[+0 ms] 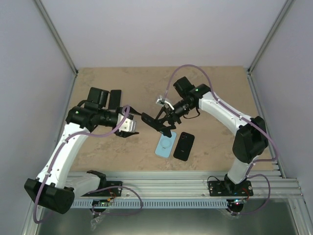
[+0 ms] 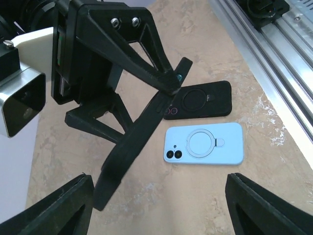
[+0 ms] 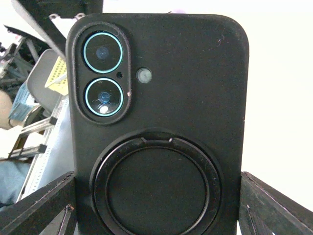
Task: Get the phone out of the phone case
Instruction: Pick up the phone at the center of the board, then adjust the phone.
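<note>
Overall four phones (image 1: 166,143) (image 1: 184,146) (black phone (image 3: 161,88) in right hand (image 3: 157,200))

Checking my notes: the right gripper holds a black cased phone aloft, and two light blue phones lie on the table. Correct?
Not quite. The left wrist view shows one light blue phone and one black phone on the table. The right gripper does hold a black cased phone aloft.
</note>
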